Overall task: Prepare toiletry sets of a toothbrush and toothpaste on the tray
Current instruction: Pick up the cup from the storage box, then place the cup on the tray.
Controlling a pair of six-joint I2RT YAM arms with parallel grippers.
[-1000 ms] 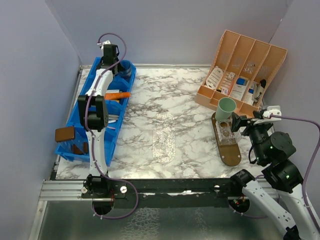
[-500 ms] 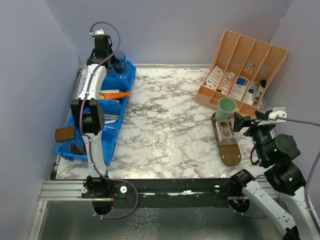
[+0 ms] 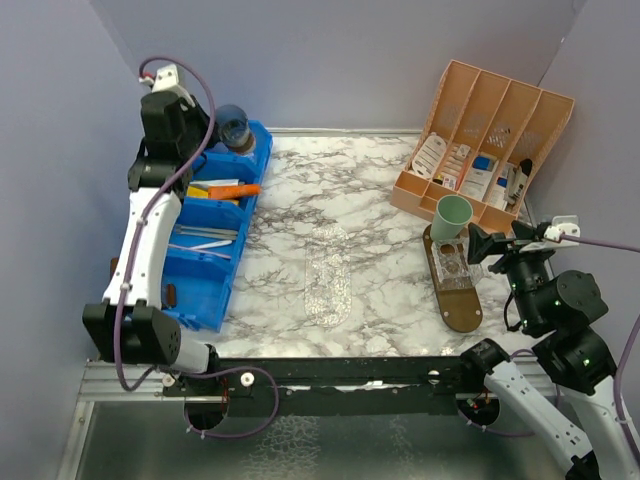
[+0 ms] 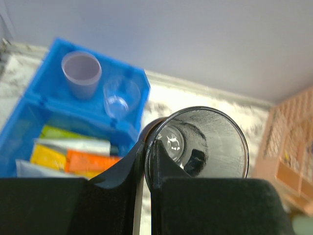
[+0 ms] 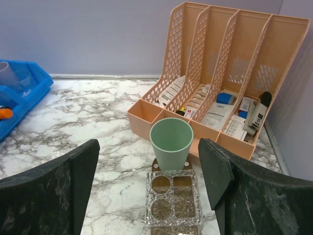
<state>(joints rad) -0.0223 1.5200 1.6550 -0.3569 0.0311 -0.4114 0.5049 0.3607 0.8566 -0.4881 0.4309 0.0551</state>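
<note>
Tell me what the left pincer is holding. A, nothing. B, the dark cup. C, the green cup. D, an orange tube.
B: the left pincer is pinched shut on the rim of the dark cup, held over the bin, while the green cup stands on the tray.

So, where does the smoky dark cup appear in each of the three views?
Top external: far left, the smoky dark cup over the far end of the blue bin.
Left wrist: centre, open mouth facing the camera, the left gripper shut on its rim.
Right wrist: not in it.
Shared landmark: the blue bin, in all three.
</note>
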